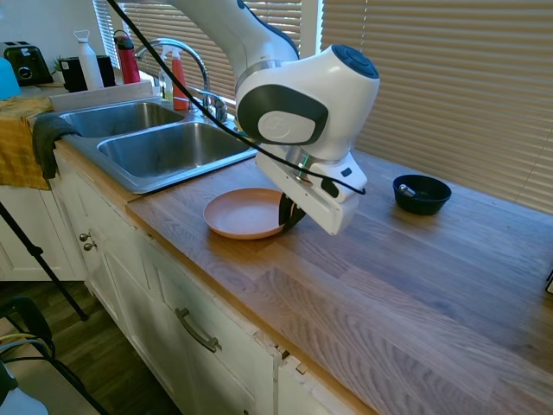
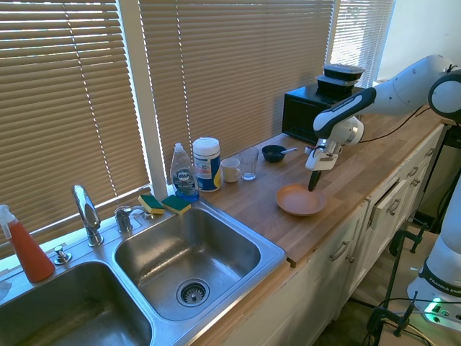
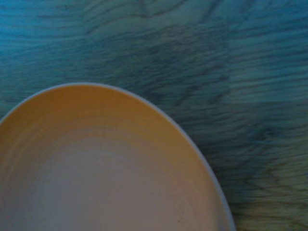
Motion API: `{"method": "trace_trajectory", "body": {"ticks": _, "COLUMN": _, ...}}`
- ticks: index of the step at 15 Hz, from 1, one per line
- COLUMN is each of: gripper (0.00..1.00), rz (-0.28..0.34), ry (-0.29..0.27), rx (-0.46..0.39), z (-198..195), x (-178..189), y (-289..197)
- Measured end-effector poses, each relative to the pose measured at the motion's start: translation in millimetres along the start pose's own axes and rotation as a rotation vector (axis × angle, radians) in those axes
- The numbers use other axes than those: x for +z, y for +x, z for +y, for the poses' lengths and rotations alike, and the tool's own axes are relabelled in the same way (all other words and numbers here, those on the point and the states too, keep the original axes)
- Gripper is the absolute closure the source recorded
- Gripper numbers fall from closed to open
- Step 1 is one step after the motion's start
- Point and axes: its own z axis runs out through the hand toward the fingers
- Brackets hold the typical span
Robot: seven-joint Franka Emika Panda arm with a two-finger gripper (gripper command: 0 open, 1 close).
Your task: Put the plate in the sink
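Plate point(image 1: 244, 213) lies flat and face-up on the wooden counter point(image 1: 415, 285) in the first exterior view, just beside the sink point(image 1: 164, 149); being round, it has no long axis. The gripper point(image 1: 292, 213) reaches down at its rim on the side away from the sink; whether the dark fingers pinch the rim cannot be told.

Second exterior view: the plate point(image 2: 300, 200) sits near the counter's front edge, gripper point(image 2: 312, 183) at its far rim.

Wrist view: the plate point(image 3: 106, 168) fills the lower frame.

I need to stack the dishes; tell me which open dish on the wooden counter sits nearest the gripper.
The round peach-orange plastic plate: the gripper is down at its rim. The small dark blue bowl sits further along the counter, near the blinds.
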Motion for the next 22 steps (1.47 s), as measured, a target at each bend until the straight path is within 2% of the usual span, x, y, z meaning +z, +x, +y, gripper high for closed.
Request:
{"method": "trace_trajectory", "body": {"ticks": 5, "gripper": 1.0, "rz": -0.008, "ry": 0.047, "rx": -0.044, "z": -25.1, "x": -20.6, "y": -14.2}}
{"method": "trace_trajectory", "body": {"ticks": 8, "gripper": 1.0, "rz": -0.005, "ry": 0.073, "rx": -0.08, "z": -62.0, "x": -34.3, "y": -42.6}}
{"method": "trace_trajectory", "body": {"ticks": 12, "gripper": 1.0, "rz": -0.023, "ry": 0.077, "rx": -0.112, "z": -122.7, "x": -33.3, "y": -96.9}}
{"method": "trace_trajectory", "body": {"ticks": 15, "gripper": 1.0, "rz": -0.028, "ry": 0.08, "rx": -0.121, "z": -145.9, "x": -34.4, "y": -120.8}}
{"method": "trace_trajectory", "body": {"ticks": 18, "gripper": 1.0, "rz": -0.031, "ry": 0.078, "rx": -0.172, "z": -172.6, "x": -25.0, "y": -136.4}}
{"method": "trace_trajectory", "body": {"ticks": 22, "gripper": 1.0, "rz": -0.044, "ry": 0.071, "rx": -0.261, "z": -255.3, "x": 18.0, "y": -167.8}}
